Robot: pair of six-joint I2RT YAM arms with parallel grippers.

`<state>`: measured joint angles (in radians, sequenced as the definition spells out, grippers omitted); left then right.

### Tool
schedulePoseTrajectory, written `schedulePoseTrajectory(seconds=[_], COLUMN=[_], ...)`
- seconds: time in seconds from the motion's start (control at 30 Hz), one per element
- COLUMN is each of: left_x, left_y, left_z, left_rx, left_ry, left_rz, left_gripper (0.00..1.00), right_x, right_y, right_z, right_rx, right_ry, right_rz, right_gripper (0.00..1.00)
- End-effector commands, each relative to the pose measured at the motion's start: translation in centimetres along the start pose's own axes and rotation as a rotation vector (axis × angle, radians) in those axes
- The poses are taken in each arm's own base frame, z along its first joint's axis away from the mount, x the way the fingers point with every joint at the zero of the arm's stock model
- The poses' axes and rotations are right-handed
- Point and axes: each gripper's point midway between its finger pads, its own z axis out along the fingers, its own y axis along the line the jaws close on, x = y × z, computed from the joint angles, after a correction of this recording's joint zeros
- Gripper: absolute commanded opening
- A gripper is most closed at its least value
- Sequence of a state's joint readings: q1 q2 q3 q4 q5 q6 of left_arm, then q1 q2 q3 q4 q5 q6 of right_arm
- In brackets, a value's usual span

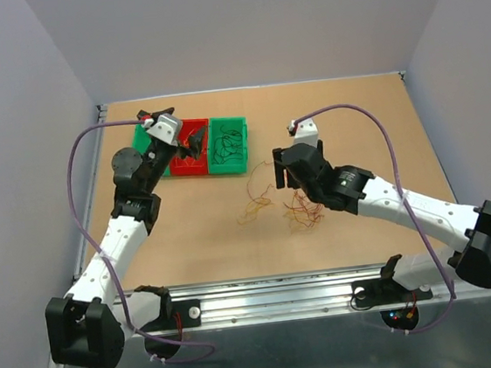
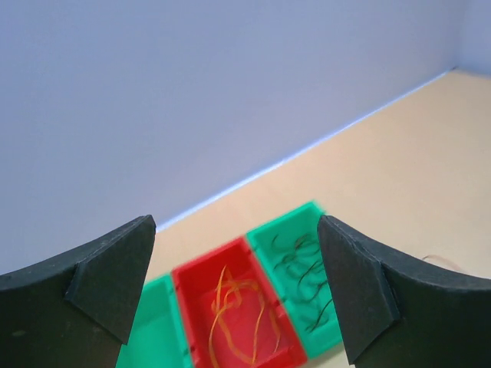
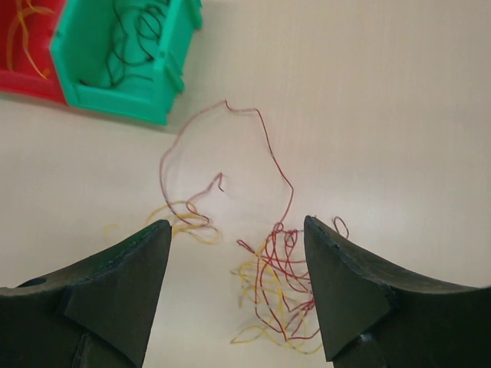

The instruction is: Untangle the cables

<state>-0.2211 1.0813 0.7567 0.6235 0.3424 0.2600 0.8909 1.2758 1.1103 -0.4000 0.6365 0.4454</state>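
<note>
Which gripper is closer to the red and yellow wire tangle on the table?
Right. The right gripper hangs just above the tangle; the left gripper is away over the red bin.

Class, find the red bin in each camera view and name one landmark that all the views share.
Top external: red bin, upper left.
Left wrist: red bin, bottom centre.
Right wrist: red bin, top-left corner.
Landmark: green bin of dark wires adjoining it.

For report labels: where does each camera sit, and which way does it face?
Top external: above, behind the bases, looking down on the table; left arm and right arm show.
Left wrist: faces forward-down at the red bin; own open fingers show.
Right wrist: looks down at loose cables; own fingers show.
Both wrist views share the green bin.
</note>
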Motion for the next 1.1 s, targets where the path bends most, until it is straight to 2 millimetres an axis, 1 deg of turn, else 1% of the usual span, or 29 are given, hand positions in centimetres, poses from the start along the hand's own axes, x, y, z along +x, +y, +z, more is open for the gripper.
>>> schedulePoseTrajectory(seconds=[0.0, 0.03, 0.1, 0.13, 0.2, 0.23, 0.3, 0.33, 0.4, 0.47, 0.53, 0.57, 0.6, 0.63, 0.67, 0.7, 0.77, 0.8, 0.83, 0.87, 0.9, 0.93, 0.97, 1.0, 1.03, 1.07], left_x=[-5.0, -4.9, -4.2, -2.9, -1.3, 0.6, 2.4, 3.9, 5.9, 6.5, 6.9, 7.1, 7.3, 7.4, 7.4, 7.4, 7.5, 7.8, 8.0, 8.1, 8.3, 8.3, 8.7, 8.8, 8.8, 8.7], left_y=[-7.5, -8.4, -9.8, -11.0, -12.1, -13.0, -13.5, -13.7, -14.5, -15.1, -15.2, -15.0, -15.0, -14.9, -14.9, -15.0, -15.6, -15.8, -16.0, -16.1, -16.2, -16.3, -16.7, -16.9, -16.9, -17.1], left_z=[0.9, 1.7, 2.4, 2.9, 3.1, 3.0, 2.7, 2.4, 2.1, 2.2, 2.7, 2.8, 2.9, 2.9, 2.9, 2.8, 2.7, 2.8, 2.9, 2.9, 2.9, 3.0, 3.0, 3.0, 3.1, 3.0], left_rx=[0.330, 0.348, 0.361, 0.362, 0.370, 0.390, 0.392, 0.395, 0.421, 0.427, 0.420, 0.414, 0.410, 0.408, 0.408, 0.414, 0.443, 0.452, 0.459, 0.464, 0.469, 0.476, 0.489, 0.497, 0.499, 0.508], left_ry=[-0.167, -0.159, -0.140, -0.113, -0.078, -0.047, -0.011, 0.017, 0.059, 0.080, 0.095, 0.100, 0.106, 0.107, 0.107, 0.106, 0.105, 0.108, 0.112, 0.117, 0.119, 0.118, 0.126, 0.129, 0.128, 0.128], left_rz=[-0.052, -0.061, -0.053, -0.053, -0.052, -0.024, 0.001, 0.012, 0.014, 0.015, 0.011, 0.013, 0.013, 0.017, 0.019, 0.021, 0.018, 0.017, 0.018, 0.017, 0.017, 0.018, 0.018, 0.020, 0.023, 0.023], left_gripper=[0.98, 0.98, 0.94, 0.93, 0.92, 0.92, 0.91, 0.92, 0.91, 0.91, 0.91, 0.91, 0.90, 0.90, 0.90, 0.90, 0.90, 0.90, 0.90, 0.90, 0.90, 0.90, 0.90, 0.90, 0.90, 0.90], right_x=[5.6, 6.4, 7.8, 8.6, 9.5, 10.2, 10.6, 11.2, 11.5, 11.7, 11.8, 11.7, 11.0, 10.5, 10.1, 9.1, 8.0, 7.9, 6.7, 6.0, 5.8, 5.4, 4.0, 4.1, 3.7, 2.8], right_y=[-2.1, -2.1, -2.1, -2.1, -2.2, -2.3, -3.2, -3.7, -4.3, -4.0, -3.7, -3.7, -3.8, -3.9, -4.0, -3.9, -3.3, -2.9, -2.4, -2.1, -1.0, -0.3, 0.5, 1.6, 2.2, 2.5], right_z=[0.7, 1.0, 1.3, 1.7, 2.1, 2.5, 2.9, 3.0, 3.0, 3.0, 2.7, 2.5, 2.3, 2.1, 1.9, 1.3, 0.9, 0.6, 0.0, -0.5, -1.1, -1.6, -2.8, -3.7, -4.4, -5.6], right_rx=[0.072, 0.074, 0.066, 0.073, 0.085, 0.100, 0.155, 0.199, 0.231, 0.217, 0.188, 0.185, 0.188, 0.189, 0.188, 0.170, 0.128, 0.090, 0.045, 0.007, -0.070, -0.127, -0.206, -0.299, -0.356, -0.410], right_ry=[0.150, 0.172, 0.212, 0.234, 0.256, 0.275, 0.284, 0.313, 0.329, 0.344, 0.356, 0.352, 0.330, 0.314, 0.300, 0.273, 0.239, 0.237, 0.196, 0.177, 0.177, 0.165, 0.106, 0.109, 0.083, 0.049], right_rz=[-0.108, -0.122, -0.144, -0.162, -0.182, -0.200, -0.228, -0.248, -0.267, -0.268, -0.257, -0.254, -0.243, -0.233, -0.224, -0.202, -0.173, -0.172, -0.145, -0.144, -0.130, -0.121, -0.082, -0.084, -0.069, -0.057], right_gripper=[0.73, 0.72, 0.69, 0.67, 0.62, 0.55, 0.48, 0.42, 0.38, 0.37, 0.28, 0.14, 0.02, 0.00, 0.00, 0.01, 0.01, 0.00, 0.01, 0.00, 0.00, 0.01, 0.00, 0.01, 0.01, 0.01])
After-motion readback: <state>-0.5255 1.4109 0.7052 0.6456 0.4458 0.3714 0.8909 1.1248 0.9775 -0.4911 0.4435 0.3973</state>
